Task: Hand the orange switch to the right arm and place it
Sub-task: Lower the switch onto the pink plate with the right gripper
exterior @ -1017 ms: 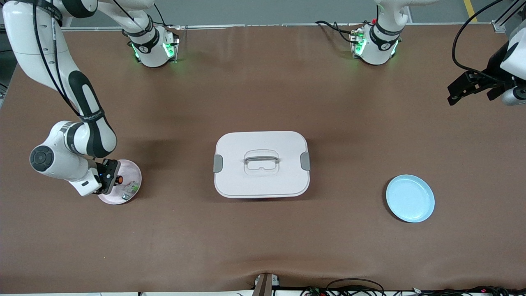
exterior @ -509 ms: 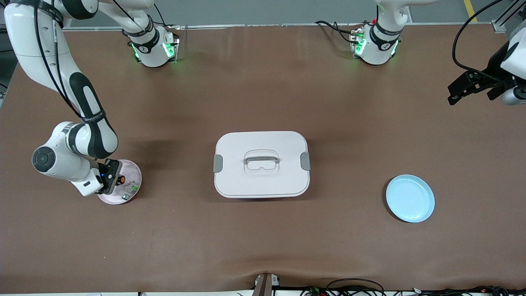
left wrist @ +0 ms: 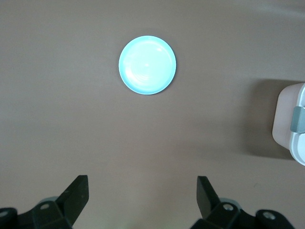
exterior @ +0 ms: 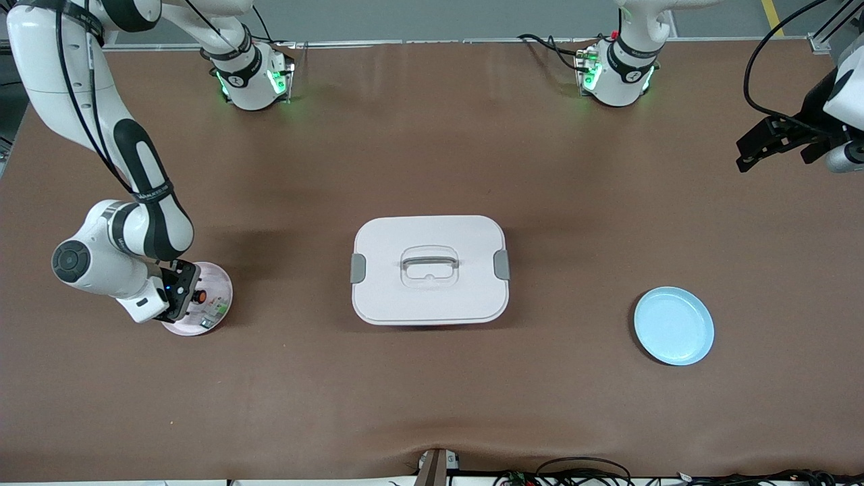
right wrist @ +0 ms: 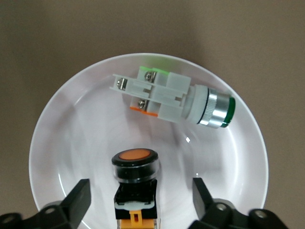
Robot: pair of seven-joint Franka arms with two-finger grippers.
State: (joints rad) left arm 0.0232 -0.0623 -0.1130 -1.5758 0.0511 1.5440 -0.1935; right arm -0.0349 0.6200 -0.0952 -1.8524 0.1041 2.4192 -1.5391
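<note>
The orange switch [exterior: 198,295] lies on a small pinkish-white plate [exterior: 223,281] toward the right arm's end of the table. In the right wrist view its orange cap and black body [right wrist: 135,164] lie between my fingers, on the plate [right wrist: 52,124]. My right gripper [exterior: 182,293] is low over the plate and open [right wrist: 140,198], with one finger on each side of the switch and clear of it. My left gripper [exterior: 769,152] is open and empty [left wrist: 141,191], held high over the table's left-arm end, where the arm waits.
A green-and-white part [exterior: 214,312] lies on the same plate beside the switch [right wrist: 171,98]. A white lidded box [exterior: 430,270] with a handle stands mid-table. A light blue plate [exterior: 673,326] lies toward the left arm's end and shows in the left wrist view [left wrist: 147,65].
My right arm has shifted only slightly over the plate, with the gripper now opened round the switch. The left arm has not moved.
</note>
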